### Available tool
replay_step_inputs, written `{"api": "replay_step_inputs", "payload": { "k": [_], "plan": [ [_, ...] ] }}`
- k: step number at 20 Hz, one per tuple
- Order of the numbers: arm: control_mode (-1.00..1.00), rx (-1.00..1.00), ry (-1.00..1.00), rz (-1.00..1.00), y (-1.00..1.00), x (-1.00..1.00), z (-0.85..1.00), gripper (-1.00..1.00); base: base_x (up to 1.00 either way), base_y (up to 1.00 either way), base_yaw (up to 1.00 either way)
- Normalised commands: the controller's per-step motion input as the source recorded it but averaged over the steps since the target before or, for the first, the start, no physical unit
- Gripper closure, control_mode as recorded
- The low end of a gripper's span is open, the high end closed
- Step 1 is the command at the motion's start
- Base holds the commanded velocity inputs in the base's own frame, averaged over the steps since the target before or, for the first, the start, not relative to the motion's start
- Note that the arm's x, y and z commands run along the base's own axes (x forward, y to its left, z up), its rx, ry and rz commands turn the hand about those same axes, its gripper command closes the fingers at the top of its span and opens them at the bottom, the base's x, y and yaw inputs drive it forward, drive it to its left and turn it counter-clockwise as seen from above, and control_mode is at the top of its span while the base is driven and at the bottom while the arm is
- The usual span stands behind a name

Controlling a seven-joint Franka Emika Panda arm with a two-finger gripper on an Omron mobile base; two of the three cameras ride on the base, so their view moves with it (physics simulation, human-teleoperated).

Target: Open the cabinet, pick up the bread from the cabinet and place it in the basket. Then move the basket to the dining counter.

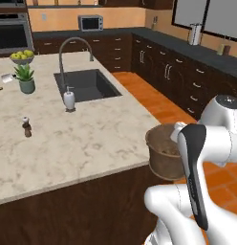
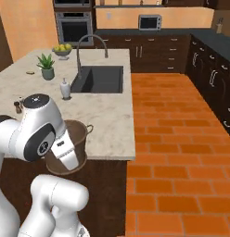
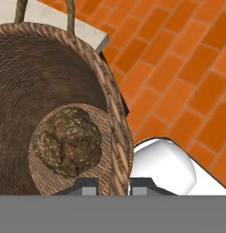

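Basket [image 3: 64, 91] pinched at the rim by the tool [image 3: 113, 184], one finger inside the woven wall and one outside. Bread [image 3: 69, 141] lying on the bottom (dark, seeded). Held beside the kitchen island [image 1: 91, 134] corner, above orange brick floor [image 2: 182, 139].

Ahead of your basket [image 1: 164, 155] the near corner of the kitchen island [image 1: 91, 139] lies bare, so you can pass there. Farther in from that corner, a pepper mill [image 1: 26, 127], a soap bottle [image 1: 69, 99], the sink [image 1: 87, 84] and its arched faucet [image 1: 72, 50] stand in the way. A potted plant [image 1: 26, 78] blocks the far side.
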Motion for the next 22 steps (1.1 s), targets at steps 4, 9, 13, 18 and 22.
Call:
{"api": "replay_step_inputs", "payload": {
  "k": [4,9,13,18,22],
  "plan": [
    [1.0,0.0,0.0,0.0,0.0,0.0,0.0,1.0,-0.01,0.63,0.31],
    [1.0,0.0,0.0,0.0,0.0,0.0,0.0,1.0,0.06,0.16,0.35],
    [1.0,0.0,0.0,0.0,0.0,0.0,0.0,1.0,0.44,0.0,0.01],
    [1.0,0.0,0.0,0.0,0.0,0.0,0.0,1.0,0.39,0.0,0.0],
    [1.0,0.0,0.0,0.0,0.0,0.0,0.0,1.0,0.33,0.0,0.0]
  ]
}}
